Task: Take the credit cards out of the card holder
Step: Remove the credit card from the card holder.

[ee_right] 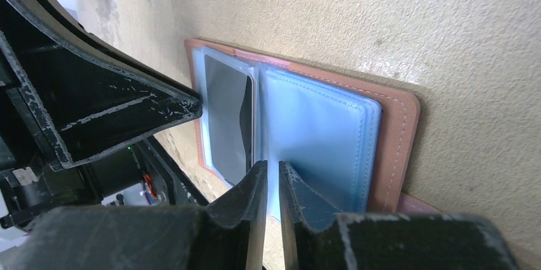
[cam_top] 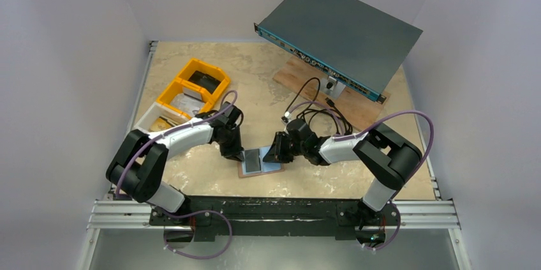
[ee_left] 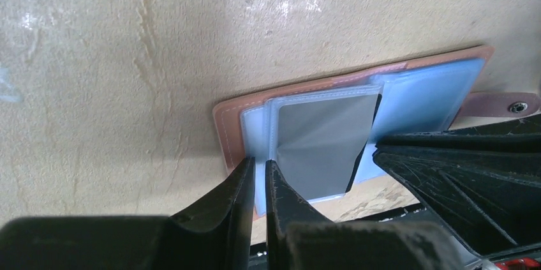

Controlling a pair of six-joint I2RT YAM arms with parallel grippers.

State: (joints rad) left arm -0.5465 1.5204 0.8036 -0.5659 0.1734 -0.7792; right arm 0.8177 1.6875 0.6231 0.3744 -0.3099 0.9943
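The card holder [cam_top: 260, 163] lies open and flat on the table between both grippers, tan-brown outside with pale blue sleeves inside. In the left wrist view a grey credit card [ee_left: 322, 136] sits in the holder [ee_left: 226, 129], in a clear sleeve. The right wrist view shows a dark card [ee_right: 224, 117] in the left half of the holder [ee_right: 399, 136]. My left gripper [ee_left: 259, 171] rests its tips at the holder's left edge, jaws a narrow slit apart, nothing between them. My right gripper [ee_right: 273, 169] stands at the fold, jaws likewise barely apart and empty. From above, the left gripper [cam_top: 235, 153] and right gripper [cam_top: 275, 152] flank the holder.
Yellow bins [cam_top: 194, 85] and a white bin [cam_top: 148, 117] stand at the back left. A grey rack device [cam_top: 341, 30] on a wooden board [cam_top: 300, 78] fills the back right, with black cables [cam_top: 312, 109] trailing toward the right arm. A snap tab [ee_left: 510, 105] sticks out of the holder.
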